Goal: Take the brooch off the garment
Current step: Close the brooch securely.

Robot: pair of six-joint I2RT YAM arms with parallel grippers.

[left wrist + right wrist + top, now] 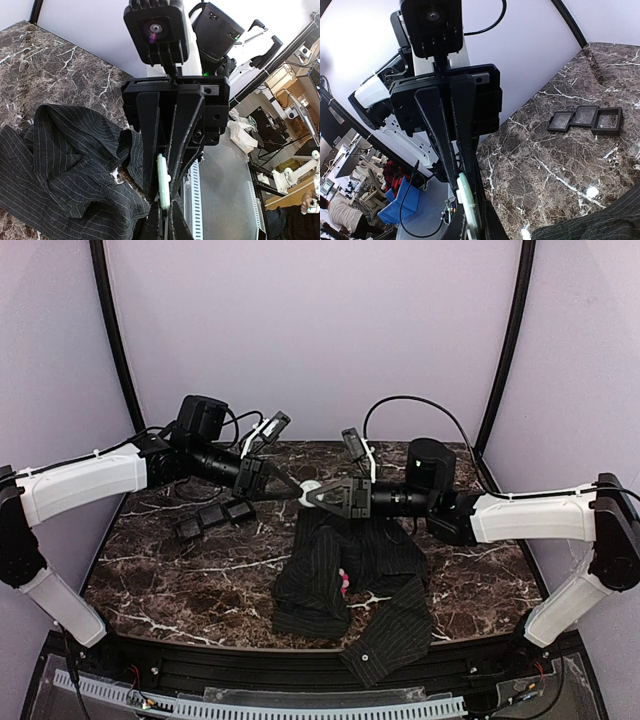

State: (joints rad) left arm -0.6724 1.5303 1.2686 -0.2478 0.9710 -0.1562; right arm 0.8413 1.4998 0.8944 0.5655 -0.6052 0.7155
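Where the two arms meet tip to tip, the left gripper point(297, 490) and the right gripper point(320, 495) each have their jaws drawn narrow on one pale greenish-white flat disc point(310, 486), pinched edge-on between both pairs of fingers. Below the right gripper, toward its near side, a crumpled black pinstriped shirt point(320, 580) lies on the dark marble tabletop point(160, 570). A small pink brooch point(345, 585) shows on that cloth, well apart from either gripper, its petals too small to make out. Near the left gripper's wrist sit three small black square trays point(213, 517).

No legible text, label, brand, number or sign on any visible surface.
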